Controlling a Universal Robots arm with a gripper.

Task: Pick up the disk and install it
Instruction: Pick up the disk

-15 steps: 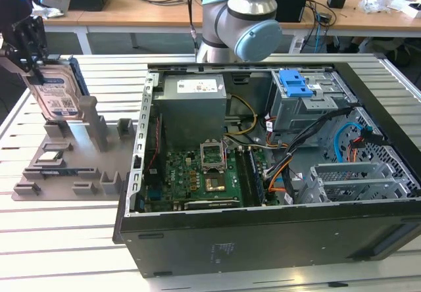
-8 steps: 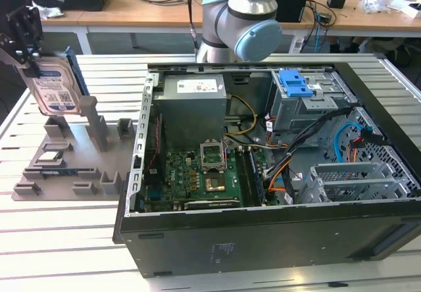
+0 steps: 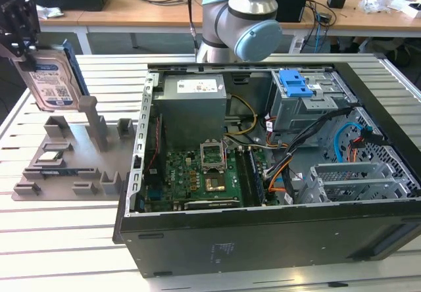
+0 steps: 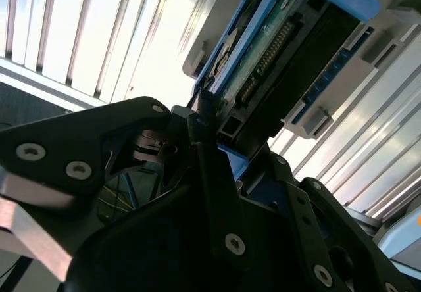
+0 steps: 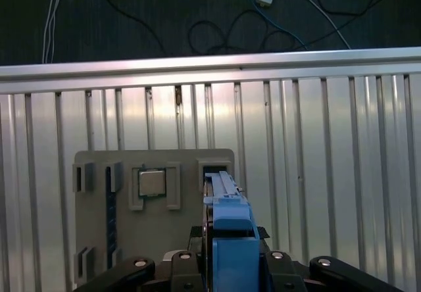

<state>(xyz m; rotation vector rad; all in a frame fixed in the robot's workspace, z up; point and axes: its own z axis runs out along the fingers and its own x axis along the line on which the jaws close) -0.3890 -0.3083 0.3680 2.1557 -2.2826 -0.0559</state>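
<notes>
I note the open computer case (image 3: 263,239) across the centre and right of the exterior view. The grey fixture plate (image 3: 72,173) lies at left. At upper left the disk (image 3: 49,85) stands upright just above the plate. The gripper (image 3: 25,45) is clamped on its top edge. A square chip (image 5: 152,182) sits on the plate.

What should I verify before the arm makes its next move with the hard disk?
1. The black tool is shut on the silver-metal hard disk with blue rails: ok.
2. Disk is free of the grey plastic holder plate: cannot tell; its lower edge is close to the slot.
3. The small square silver chip lies in the plate, apart from the disk: ok.
4. The black computer case is open: ok.
5. Bay under the blue plastic bracket is free: cannot tell.
</notes>
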